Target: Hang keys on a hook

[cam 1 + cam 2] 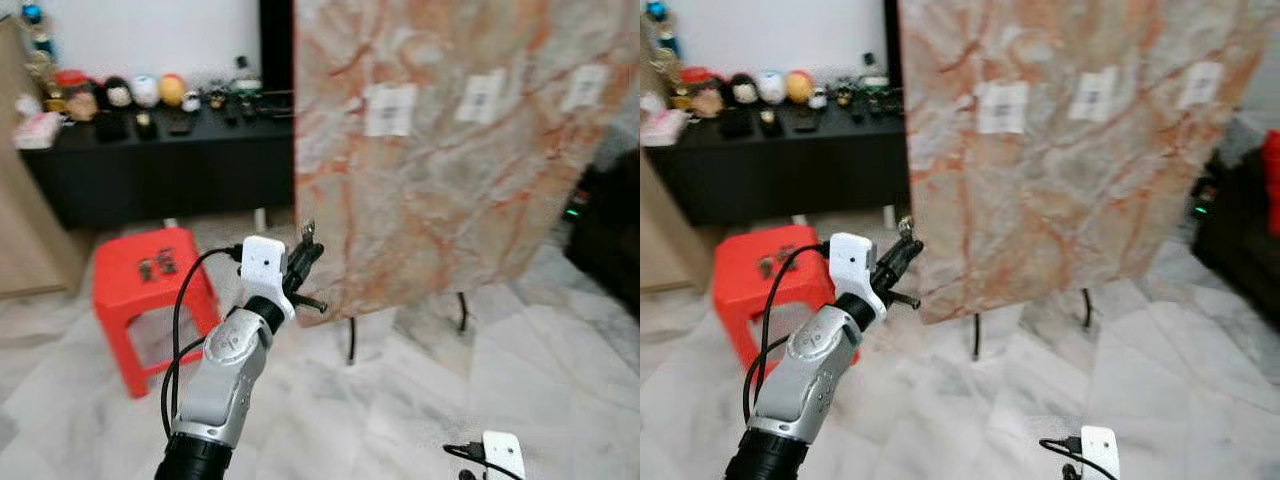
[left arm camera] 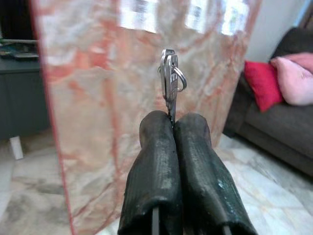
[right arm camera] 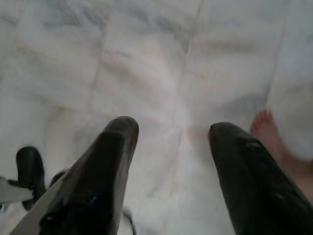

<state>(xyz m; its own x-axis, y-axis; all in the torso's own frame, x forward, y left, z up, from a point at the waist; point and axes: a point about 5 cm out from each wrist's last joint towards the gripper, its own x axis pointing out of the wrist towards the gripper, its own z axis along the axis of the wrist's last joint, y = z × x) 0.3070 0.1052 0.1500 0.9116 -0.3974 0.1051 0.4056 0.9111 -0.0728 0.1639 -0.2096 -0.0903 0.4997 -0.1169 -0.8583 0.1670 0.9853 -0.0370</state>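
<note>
Here the left gripper (image 2: 172,128) is raised in front of the robot, its fingers (image 2: 155,161) pressed together on the keys (image 2: 169,78), which stand up out of the fingertips with their long axis running on from the fingers and a ring at the top. Straight ahead of them, near but apart, stands the marble-patterned board (image 1: 450,160) on thin black legs, carrying 3 white labels; no hook can be made out on its face, so where the keys must go cannot be told. Judging from this, the left arm is the one to reach forward. The right gripper (image 3: 168,142) hangs low over the marble floor (image 3: 146,58), fingers apart and empty, beside a person's bare foot (image 3: 266,132).
</note>
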